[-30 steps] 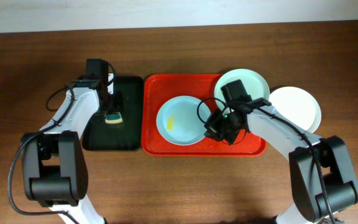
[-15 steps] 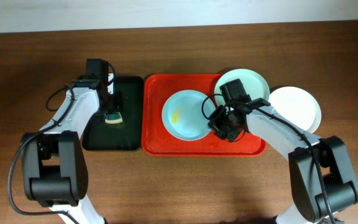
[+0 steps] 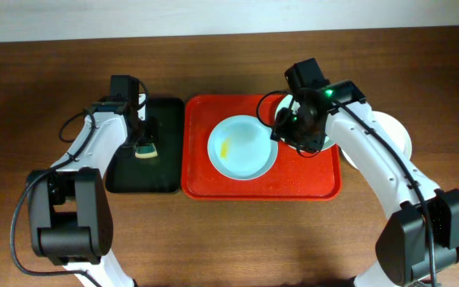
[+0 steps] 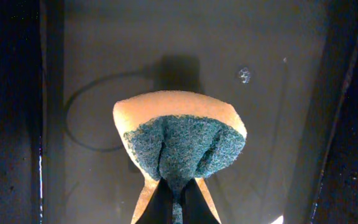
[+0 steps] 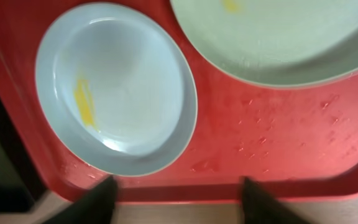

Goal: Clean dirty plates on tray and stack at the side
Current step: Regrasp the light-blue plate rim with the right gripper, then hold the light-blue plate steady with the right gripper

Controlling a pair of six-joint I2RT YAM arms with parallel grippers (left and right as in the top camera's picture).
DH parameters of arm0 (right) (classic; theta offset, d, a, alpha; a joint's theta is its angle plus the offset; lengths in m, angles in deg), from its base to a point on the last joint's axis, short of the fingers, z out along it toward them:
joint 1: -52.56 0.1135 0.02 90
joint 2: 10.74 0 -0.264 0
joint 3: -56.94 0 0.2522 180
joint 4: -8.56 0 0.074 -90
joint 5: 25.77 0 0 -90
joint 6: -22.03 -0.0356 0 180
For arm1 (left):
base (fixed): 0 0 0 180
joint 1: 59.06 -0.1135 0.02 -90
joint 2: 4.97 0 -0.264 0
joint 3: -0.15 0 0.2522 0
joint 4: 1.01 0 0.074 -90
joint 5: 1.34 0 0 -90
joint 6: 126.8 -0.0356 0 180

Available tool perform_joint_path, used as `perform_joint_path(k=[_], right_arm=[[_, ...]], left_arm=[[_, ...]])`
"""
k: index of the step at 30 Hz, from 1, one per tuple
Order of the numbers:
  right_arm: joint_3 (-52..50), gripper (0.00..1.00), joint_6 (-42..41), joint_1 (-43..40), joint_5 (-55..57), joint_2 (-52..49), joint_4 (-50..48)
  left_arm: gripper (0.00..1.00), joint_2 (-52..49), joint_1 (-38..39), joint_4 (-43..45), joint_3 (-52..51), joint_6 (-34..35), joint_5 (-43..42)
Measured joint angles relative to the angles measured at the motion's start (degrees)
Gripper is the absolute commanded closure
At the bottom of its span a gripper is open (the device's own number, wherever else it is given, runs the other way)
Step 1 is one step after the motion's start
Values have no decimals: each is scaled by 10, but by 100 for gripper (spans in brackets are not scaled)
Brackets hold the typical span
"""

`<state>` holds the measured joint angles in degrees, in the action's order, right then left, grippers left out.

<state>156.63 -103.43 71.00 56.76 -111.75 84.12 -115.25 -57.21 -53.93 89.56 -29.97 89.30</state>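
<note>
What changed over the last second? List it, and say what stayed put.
The right gripper let go of the blue plate, opened and pulled back over the green plate. The blue plate slid slightly right and lies flat in the tray. Unchanged: left gripper shut on the sponge over the black tray; white plate.

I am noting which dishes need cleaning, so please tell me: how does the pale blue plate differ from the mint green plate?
Colour: the blue plate is pale blue, the green plate pale mint. Place: the blue plate lies in the middle of the red tray; the green plate sits at its far right corner, mostly hidden overhead by the right arm. Both are round, shallow and carry a yellow smear.
</note>
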Motion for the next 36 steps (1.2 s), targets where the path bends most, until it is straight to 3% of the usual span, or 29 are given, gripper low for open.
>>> perform_joint_path(k=[1,5,14,16,19,28,36], right_arm=[[0,32,14,2,5,0,0],[-10,53,42,7,19,-1,-14],[-149,55,38,12,25,-4,-179],[-187,66,37,21,25,-6,-230],[-223,70,30,31,25,-7,-279],[-234,82,-11,31,46,-14,-291],[-234,81,-35,31,76,-14,-297]], left_arm=[[99,0,0,1,0,0,0],[99,0,0,8,0,0,0],[99,0,0,9,0,0,-1],[99,0,0,8,0,0,-1],[99,0,0,8,0,0,-1],[99,0,0,8,0,0,-1],[99,0,0,8,0,0,-1]])
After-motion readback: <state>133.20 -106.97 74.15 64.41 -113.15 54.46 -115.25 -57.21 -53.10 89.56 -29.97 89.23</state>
